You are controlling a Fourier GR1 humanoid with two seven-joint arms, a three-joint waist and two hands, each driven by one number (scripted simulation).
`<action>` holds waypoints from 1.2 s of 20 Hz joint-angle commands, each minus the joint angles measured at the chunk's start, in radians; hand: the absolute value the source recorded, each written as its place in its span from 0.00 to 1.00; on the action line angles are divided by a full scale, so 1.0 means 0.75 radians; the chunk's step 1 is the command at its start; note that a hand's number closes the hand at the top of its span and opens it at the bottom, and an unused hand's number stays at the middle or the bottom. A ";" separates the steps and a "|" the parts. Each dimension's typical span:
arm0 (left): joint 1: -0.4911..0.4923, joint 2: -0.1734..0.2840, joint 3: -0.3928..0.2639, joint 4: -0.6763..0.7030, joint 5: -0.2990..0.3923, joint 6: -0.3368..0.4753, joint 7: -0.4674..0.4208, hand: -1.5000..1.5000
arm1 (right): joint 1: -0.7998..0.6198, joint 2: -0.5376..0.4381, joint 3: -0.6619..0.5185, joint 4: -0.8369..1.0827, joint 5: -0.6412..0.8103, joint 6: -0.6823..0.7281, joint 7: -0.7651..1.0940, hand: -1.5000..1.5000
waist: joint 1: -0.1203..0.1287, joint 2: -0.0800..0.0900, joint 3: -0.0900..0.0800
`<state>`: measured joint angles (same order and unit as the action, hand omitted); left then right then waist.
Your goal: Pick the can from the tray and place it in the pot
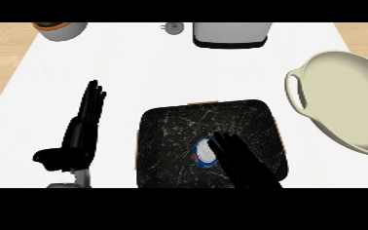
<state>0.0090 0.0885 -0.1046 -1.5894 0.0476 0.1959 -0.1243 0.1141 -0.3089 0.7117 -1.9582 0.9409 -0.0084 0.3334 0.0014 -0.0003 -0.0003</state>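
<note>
You've got the can [204,154] lying on the tray [173,126], right hand [244,163] over it, fingers straight, touching, not gripping. Left hand [82,126] rests open, left of tray. Pot [338,102] far right. Planter [59,29], toaster [230,33] along the back edge.

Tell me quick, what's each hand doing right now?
Left hand: open, holding nothing, left of the tray.
Right hand: open over the can, not yet gripping it.
</note>
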 commanded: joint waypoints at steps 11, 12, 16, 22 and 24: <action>0.049 -0.008 0.030 -0.049 -0.018 -0.061 0.017 0.50 | -0.206 0.263 -0.140 0.449 0.078 -0.045 -0.135 0.00 | 0.004 0.001 0.001; 0.098 -0.063 -0.046 -0.134 -0.090 0.009 0.052 0.50 | -0.096 0.173 -0.119 0.195 0.062 0.070 -0.086 0.00 | 0.000 -0.001 0.000; 0.053 -0.070 0.023 0.045 -0.050 -0.042 -0.102 0.50 | -0.175 0.236 -0.164 0.359 0.058 0.041 -0.180 0.00 | -0.001 0.000 0.000; 0.005 -0.049 0.048 0.055 -0.048 -0.055 -0.051 0.50 | -0.150 0.272 -0.121 0.468 0.259 -0.318 -0.289 1.00 | -0.002 0.000 0.000; -0.001 -0.027 0.065 -0.016 -0.048 -0.058 0.026 0.50 | -0.153 0.295 -0.145 0.542 0.254 -0.346 -0.344 1.00 | 0.000 0.000 0.001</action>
<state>0.0094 0.0628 -0.0600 -1.5819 0.0219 0.1534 -0.1295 -0.0116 -0.1095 0.6059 -1.6289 1.0955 -0.1839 0.1302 -0.0003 -0.0056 -0.0020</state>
